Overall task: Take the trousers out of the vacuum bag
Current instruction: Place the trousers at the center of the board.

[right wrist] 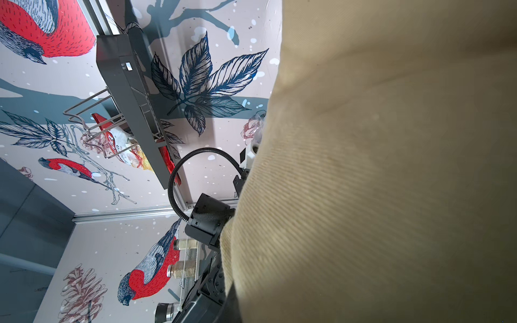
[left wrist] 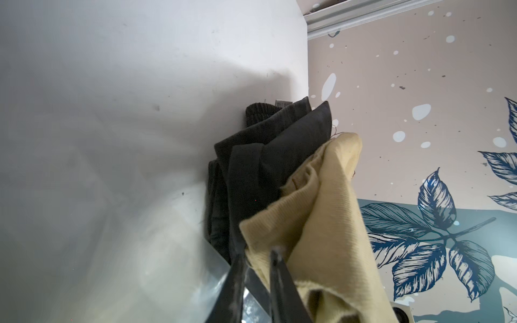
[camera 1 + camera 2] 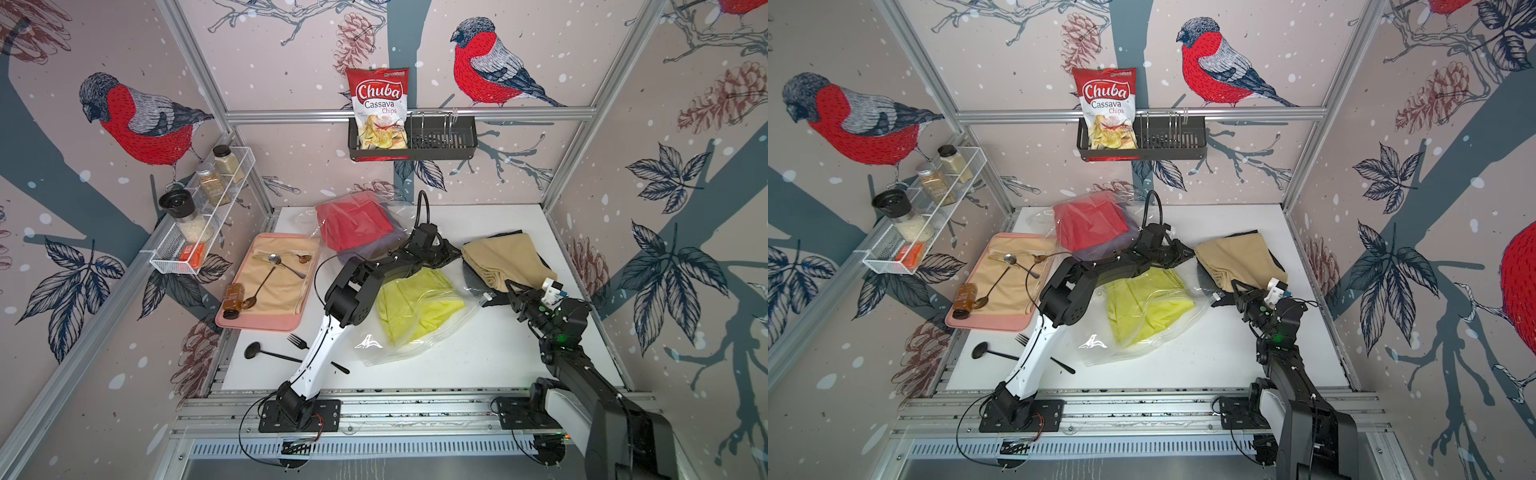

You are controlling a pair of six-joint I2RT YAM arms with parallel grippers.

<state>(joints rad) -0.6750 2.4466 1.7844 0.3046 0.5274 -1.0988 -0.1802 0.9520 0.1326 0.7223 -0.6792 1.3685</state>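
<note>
Right hand (image 3: 510, 286) at edge of mustard trousers (image 3: 505, 259), grip cannot be told, left hand (image 2: 258, 253) slightly parted beside them, yellow-green trousers (image 3: 415, 307) in bag (image 3: 374, 353).

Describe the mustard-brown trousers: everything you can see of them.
The mustard-brown trousers are a loosely folded bundle of finely ribbed cloth at the far right of the table, apparently free of the vacuum bag. They lie on the black trousers, which peek out at their edges. The right gripper meets their near edge and the left gripper their inner edge; whether either grips is unclear. No waistband shows.
</note>
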